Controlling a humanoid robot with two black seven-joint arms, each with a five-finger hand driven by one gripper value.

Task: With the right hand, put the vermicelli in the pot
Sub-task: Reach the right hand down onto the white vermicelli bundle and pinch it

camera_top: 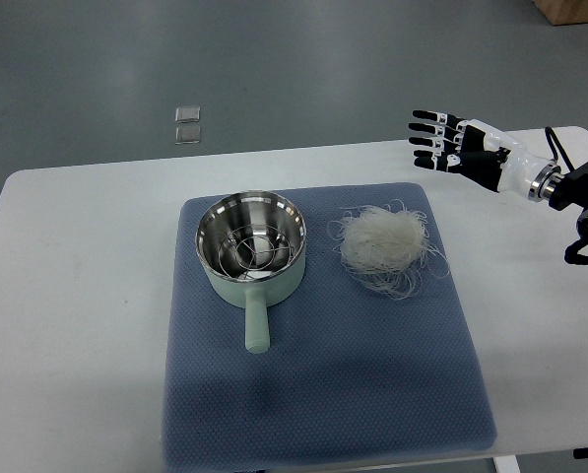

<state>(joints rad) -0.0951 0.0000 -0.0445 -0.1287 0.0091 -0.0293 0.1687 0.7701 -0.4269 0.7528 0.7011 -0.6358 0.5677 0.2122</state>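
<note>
A pale tangled nest of vermicelli [382,242] lies on the blue mat [323,394], just right of the pot. The pot [251,242] is mint green outside with a shiny steel inside, and its handle points toward the near edge. My right hand [451,146] hovers over the table up and to the right of the vermicelli, apart from it. Its fingers [429,130] are stretched out to the left and hold nothing. The left arm does not show.
The mat rests on a white table [77,296] with rounded corners. Two small clear squares [187,124] lie on the grey floor beyond the table's far edge. A brown box corner [574,10] sits at the top right.
</note>
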